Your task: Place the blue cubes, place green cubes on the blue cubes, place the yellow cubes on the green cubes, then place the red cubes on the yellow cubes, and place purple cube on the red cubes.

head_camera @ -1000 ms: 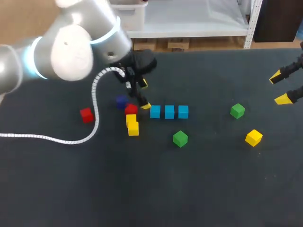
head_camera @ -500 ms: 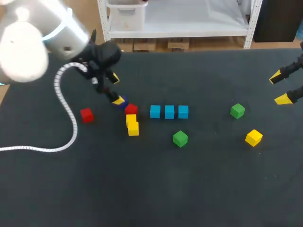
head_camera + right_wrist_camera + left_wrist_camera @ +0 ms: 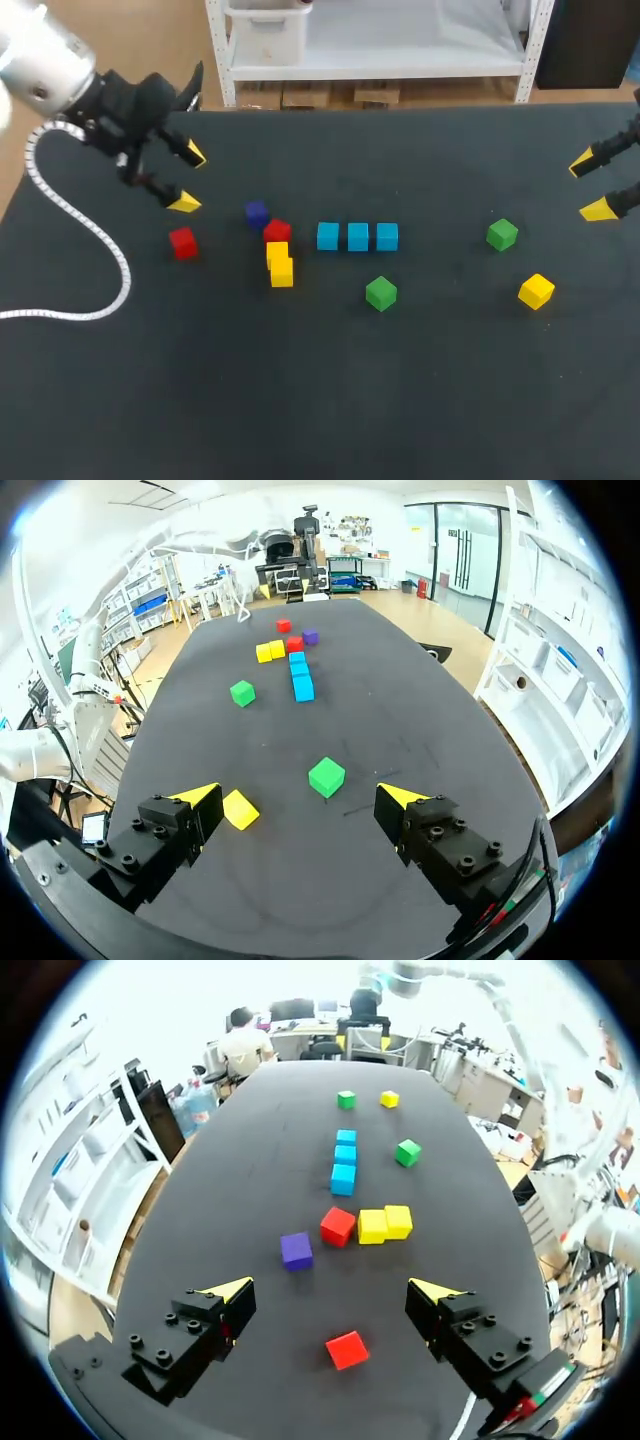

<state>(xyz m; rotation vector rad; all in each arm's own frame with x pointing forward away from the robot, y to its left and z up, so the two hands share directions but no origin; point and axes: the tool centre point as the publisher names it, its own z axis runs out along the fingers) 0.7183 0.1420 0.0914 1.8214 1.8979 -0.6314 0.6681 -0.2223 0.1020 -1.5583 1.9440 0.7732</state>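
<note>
1. State: three blue cubes (image 3: 358, 236) sit in a tight row mid-tabletop (image 3: 400, 400), with nothing stacked on them yet. We judge the green layer to be the step in hand.
2. The left pincer (image 3: 187, 178) hangs spread and empty at 10 o'clock of the row, near the far-left corner. The right pincer (image 3: 590, 186) is likewise spread and empty at 3 o'clock, by the right edge.
3. Greens: the near green cube (image 3: 380, 293) lies close at 6 o'clock of the row. The far green cube (image 3: 502, 234) lies at 3 o'clock, between the row and the right pincer — we would give that one to the right arm.
4. To do it well, we should descend vertically, pinch across flat faces, square the cube to the row, and set it down gently so the loose blues do not slide.
5. Clutter at 9 o'clock of the row: a red cube (image 3: 277, 232) touches the yellow pair (image 3: 280, 263), with the purple cube (image 3: 256, 213) just beside it. The lone red cube (image 3: 182, 242) lies farther out.
6. Room: the row's 12 and 6 o'clock sides look freest for approach. The left arm's coiled cable (image 3: 100, 250) loops over the tabletop's left part — we judge it could sweep the lone red cube.
</note>
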